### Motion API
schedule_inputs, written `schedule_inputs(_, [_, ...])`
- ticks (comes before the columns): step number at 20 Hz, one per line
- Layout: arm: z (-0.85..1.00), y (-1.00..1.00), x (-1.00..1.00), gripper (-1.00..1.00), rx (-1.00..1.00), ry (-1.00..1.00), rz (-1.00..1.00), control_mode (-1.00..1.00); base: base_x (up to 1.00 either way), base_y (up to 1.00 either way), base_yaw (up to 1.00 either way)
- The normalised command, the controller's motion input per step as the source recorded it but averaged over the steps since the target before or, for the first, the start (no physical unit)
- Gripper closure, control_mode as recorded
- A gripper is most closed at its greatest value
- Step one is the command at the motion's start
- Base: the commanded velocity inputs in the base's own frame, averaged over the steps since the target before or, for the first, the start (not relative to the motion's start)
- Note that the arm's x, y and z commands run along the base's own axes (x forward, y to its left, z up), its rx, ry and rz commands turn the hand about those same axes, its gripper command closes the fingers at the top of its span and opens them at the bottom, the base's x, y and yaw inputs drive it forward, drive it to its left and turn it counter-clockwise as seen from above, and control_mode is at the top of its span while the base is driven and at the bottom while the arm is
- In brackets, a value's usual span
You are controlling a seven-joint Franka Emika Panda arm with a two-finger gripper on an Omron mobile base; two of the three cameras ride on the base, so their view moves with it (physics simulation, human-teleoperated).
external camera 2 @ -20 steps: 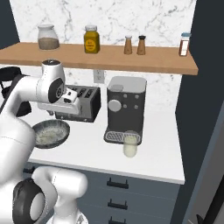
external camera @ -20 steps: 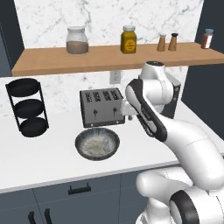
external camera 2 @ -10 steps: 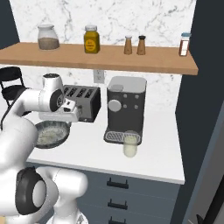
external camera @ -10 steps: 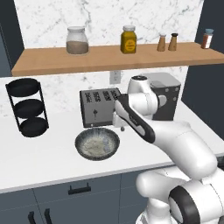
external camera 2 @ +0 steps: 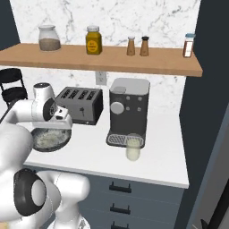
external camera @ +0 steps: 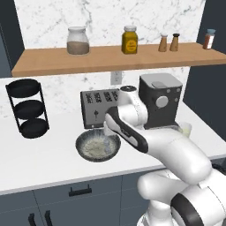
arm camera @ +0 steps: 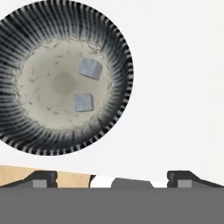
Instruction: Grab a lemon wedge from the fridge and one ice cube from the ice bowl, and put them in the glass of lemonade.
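The ice bowl (arm camera: 61, 78), ribbed dark at the rim and speckled grey-white inside, lies under my hand with two ice cubes in it, one (arm camera: 90, 69) higher and one (arm camera: 83, 102) lower in the hand view. My gripper (arm camera: 111, 179) is open with nothing between its fingertips (arm camera: 41, 178), and hovers just off the bowl's rim. On the counter the bowl (external camera: 98, 146) sits in front of the toaster, with my hand (external camera 2: 60, 121) above its right edge. The glass of lemonade (external camera 2: 133, 147) stands before the coffee machine. The fridge's edge shows at the far right; the lemon wedge is out of view.
A grey toaster (external camera: 99, 108) stands right behind the bowl and a dark coffee machine (external camera 2: 129, 112) to its right. A black three-tier rack (external camera: 27, 108) is at the counter's left. A wooden shelf (external camera: 114, 55) with jars and shakers hangs overhead.
My arm has swung left and down from in front of the coffee machine, bringing the hand over the ice bowl. The bowl and glass have not moved.
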Motion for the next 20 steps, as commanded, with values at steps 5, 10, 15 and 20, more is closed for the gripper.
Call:
schedule_inputs(5, [0.00,0.74,0.58,-1.00,-0.07,0.25,0.02,-1.00,0.00,0.00,0.00])
schedule_inputs(10, [-0.24,0.30,0.61,-1.00,-0.06,0.40,0.07,-1.00,0.00,0.00,0.00])
schedule_inputs(15, [-0.70,0.00,0.07,-1.00,0.00,0.09,0.02,-1.00,0.00,0.00,0.00])
schedule_inputs(20, [-0.48,0.00,0.00,-1.00,0.00,0.03,0.00,-1.00,0.00,0.00,0.00])
